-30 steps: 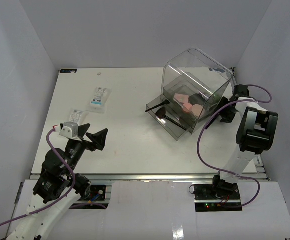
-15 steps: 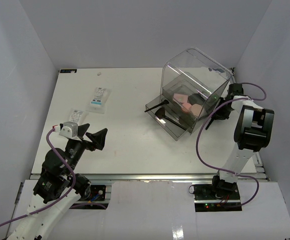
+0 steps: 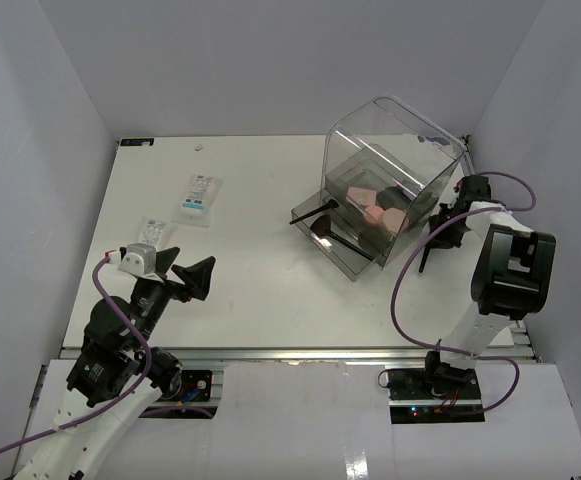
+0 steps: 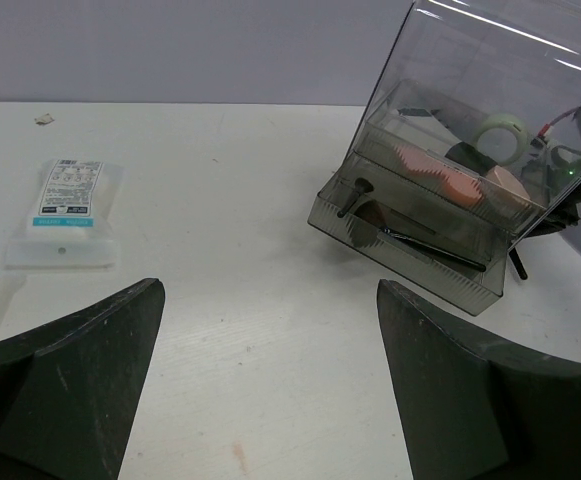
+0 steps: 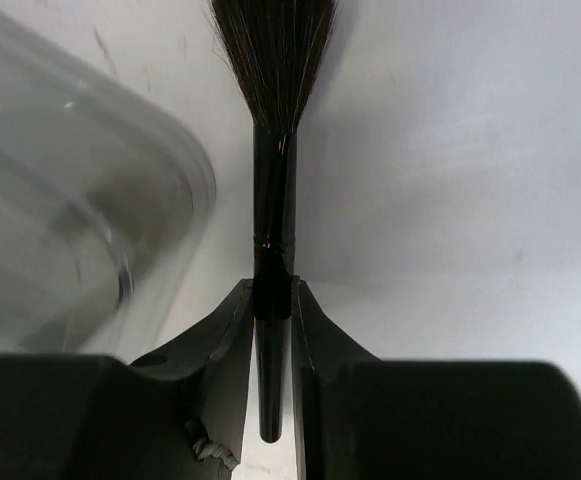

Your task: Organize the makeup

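Note:
My right gripper point(image 3: 440, 226) is beside the right wall of the clear box point(image 3: 395, 165), shut on a thin black brush point(image 3: 426, 256). In the right wrist view the brush's handle point(image 5: 273, 200) is pinched between the right gripper's point(image 5: 270, 290) fingers, bristles pointing away. Pink sponge blocks point(image 3: 375, 210) lie inside the box, and other black brushes point(image 3: 315, 212) rest in its pulled-out drawer point(image 3: 355, 262). Two flat white packets point(image 3: 200, 197) point(image 3: 152, 232) lie on the table at the left. My left gripper point(image 3: 185, 268) hovers open and empty over bare table near the closer packet.
White walls enclose the table point(image 3: 260, 270) on three sides; the right one stands close behind my right arm. In the left wrist view the box point(image 4: 490, 110) holds a roll of tape point(image 4: 500, 135) and the sponges point(image 4: 440, 180). A small speck point(image 3: 200, 147) lies at the far edge.
The right gripper's jaws closed on the thin black brush by the box, and the wrist turned slightly so the handle now sticks out toward the near edge. The left arm stayed still.

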